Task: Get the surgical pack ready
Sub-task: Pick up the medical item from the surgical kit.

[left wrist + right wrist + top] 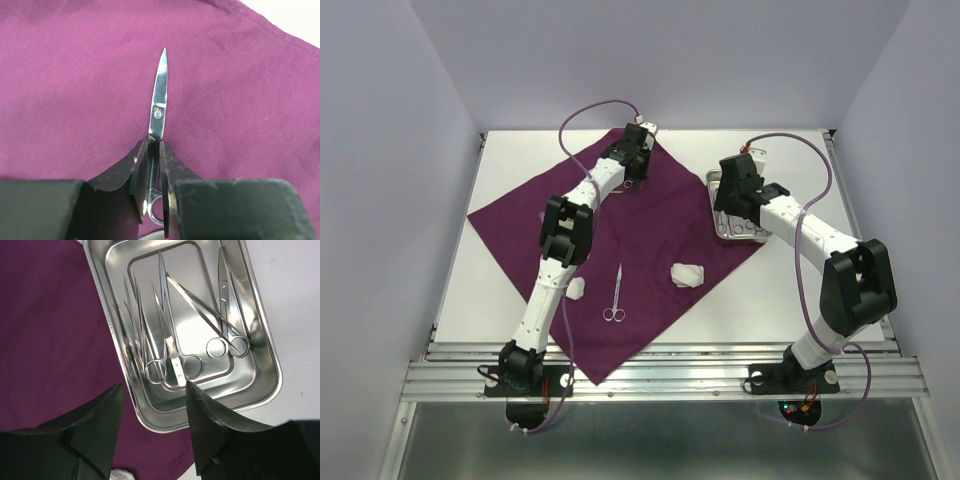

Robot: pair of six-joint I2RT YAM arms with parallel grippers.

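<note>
A deep-purple cloth [620,235] lies spread as a diamond on the white table. My left gripper [634,148] is at the cloth's far corner, shut on silver scissors [159,102]. It grips them just behind the pivot [155,150], blades pointing ahead over the cloth [75,90]. My right gripper [735,190] hovers open and empty [154,386] over the near end of a steel tray [220,400]. The tray holds several scissor-like instruments [170,335]. Another pair of scissors [616,293] lies on the cloth, with gauze wads to its right [687,273] and left [577,288].
The tray [757,238] sits at the cloth's right corner, partly on bare table. A bit of white gauze [117,475] shows under my right fingers. The white table [800,290] has grey walls behind and at the sides, and a metal rail [660,375] at the near edge.
</note>
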